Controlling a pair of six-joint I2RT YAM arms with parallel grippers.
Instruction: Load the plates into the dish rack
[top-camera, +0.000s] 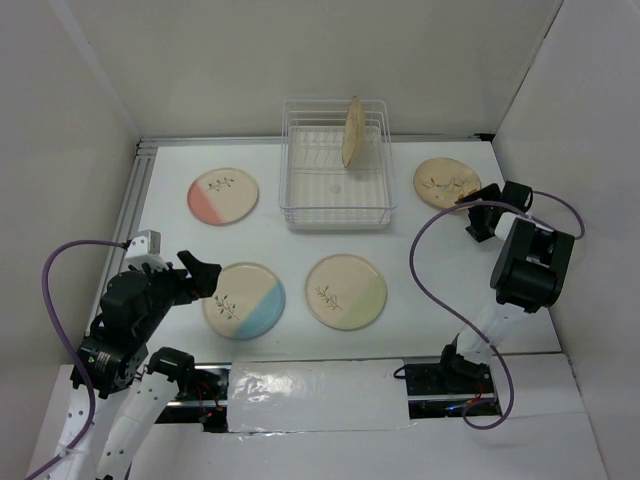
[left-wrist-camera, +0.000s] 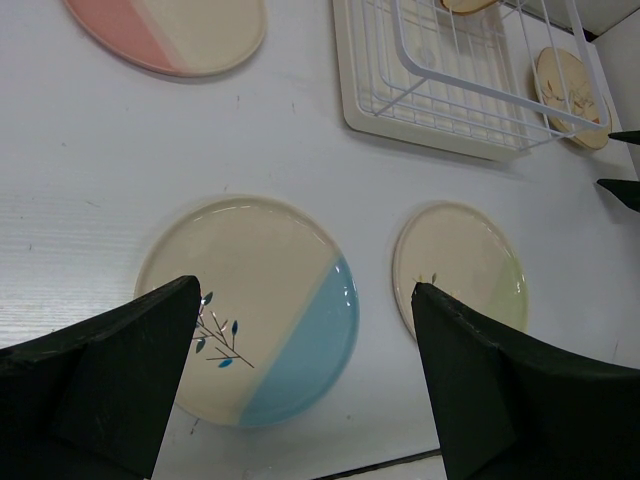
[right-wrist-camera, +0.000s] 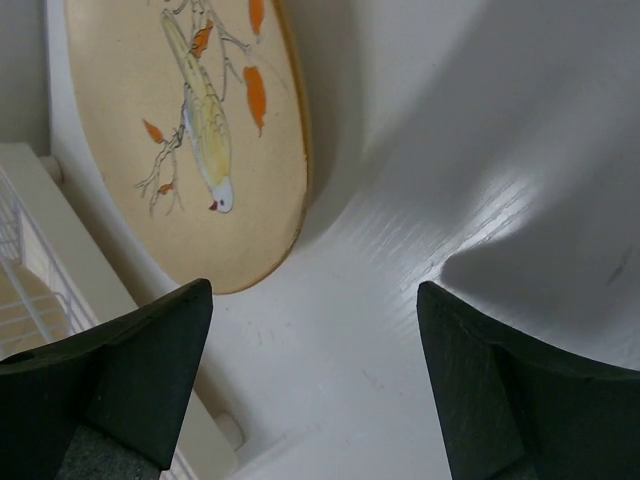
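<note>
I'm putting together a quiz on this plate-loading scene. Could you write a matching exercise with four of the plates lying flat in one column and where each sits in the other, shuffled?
Plates
1. part-pink plate
2. part-blue plate
3. part-green plate
4. tan bird plate

Places
A. right of the dish rack
B. left of the dish rack
C. directly in front of the dish rack
D. near left, just ahead of the left pincer

Pairs: 1-B, 2-D, 3-C, 4-A
</note>
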